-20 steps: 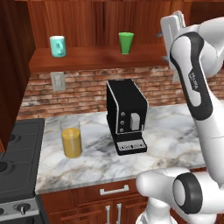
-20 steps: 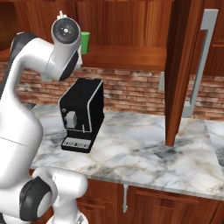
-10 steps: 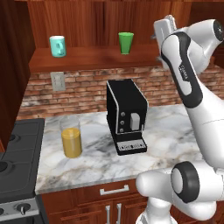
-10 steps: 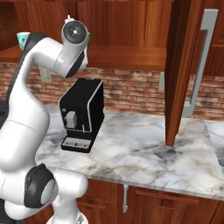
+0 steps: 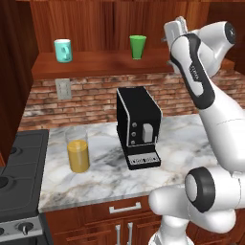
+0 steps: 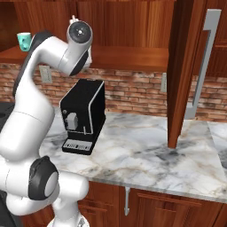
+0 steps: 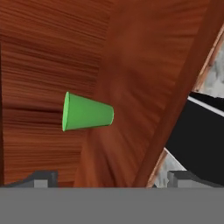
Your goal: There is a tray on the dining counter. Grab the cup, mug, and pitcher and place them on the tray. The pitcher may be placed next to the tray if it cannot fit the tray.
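The green cup [image 5: 138,47] stands on the wooden shelf [image 5: 95,63], right of the teal mug [image 5: 63,50]. My gripper [image 5: 169,33] hovers at shelf height, a short way right of the cup and apart from it. In the hand view the cup [image 7: 87,114] appears rolled sideways, ahead of the gripper [image 7: 112,178], whose fingertips stand wide open with nothing between them. The pitcher [image 5: 78,150] of orange liquid stands on the marble worktop below. The mug [image 6: 24,41] also shows at the shelf's left end. The tray and the dining counter are out of view.
A black coffee machine [image 5: 139,127] stands on the worktop [image 5: 100,179] under the shelf, right of the pitcher. A stove [image 5: 16,177] lies at the left. A tall wooden cabinet with a long handle [image 6: 201,66] rises at the right. A brick wall [image 5: 95,95] backs the worktop.
The arm has swung its elbow up and carried the hand a little left toward the green cup. The jaws stay open. Cup, mug and pitcher have not moved.
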Motion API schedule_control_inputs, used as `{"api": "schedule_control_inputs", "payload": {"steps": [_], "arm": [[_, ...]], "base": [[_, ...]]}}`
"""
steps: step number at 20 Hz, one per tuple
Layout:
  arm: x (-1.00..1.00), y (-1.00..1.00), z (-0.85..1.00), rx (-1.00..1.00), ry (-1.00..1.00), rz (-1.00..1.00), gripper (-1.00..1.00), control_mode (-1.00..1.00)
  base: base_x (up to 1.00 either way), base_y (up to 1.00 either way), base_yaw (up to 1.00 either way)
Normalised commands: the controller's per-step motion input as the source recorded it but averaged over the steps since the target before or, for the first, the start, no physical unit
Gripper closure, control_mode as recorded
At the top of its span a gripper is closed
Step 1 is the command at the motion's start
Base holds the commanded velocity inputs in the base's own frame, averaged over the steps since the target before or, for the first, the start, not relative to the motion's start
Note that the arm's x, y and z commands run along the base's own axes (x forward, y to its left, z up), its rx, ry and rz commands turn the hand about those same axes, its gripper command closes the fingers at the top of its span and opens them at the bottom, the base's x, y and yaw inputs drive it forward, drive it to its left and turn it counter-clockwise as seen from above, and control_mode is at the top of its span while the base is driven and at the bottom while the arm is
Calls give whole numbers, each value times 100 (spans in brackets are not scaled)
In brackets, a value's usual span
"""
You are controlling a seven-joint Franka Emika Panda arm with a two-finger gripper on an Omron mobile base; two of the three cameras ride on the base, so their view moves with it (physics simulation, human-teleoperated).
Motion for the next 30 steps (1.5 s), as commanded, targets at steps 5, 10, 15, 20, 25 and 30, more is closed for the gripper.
{"api": "schedule_control_inputs", "payload": {"steps": [5, 10, 15, 20, 25, 30], "arm": [[25, 2, 0, 0, 0, 0, -100, -100], [14, 10, 0, 0, 0, 0, -100, -100], [3, 17, 0, 0, 0, 0, -100, -100], [13, 13, 0, 0, 1, 1, -100, -100], [24, 0, 0, 2, 4, 2, -100, -100], [34, 0, 0, 7, 6, 3, -100, -100]], "base": [[0, 0, 0], [0, 0, 0], [0, 0, 0], [0, 0, 0], [0, 0, 0], [0, 0, 0]]}}
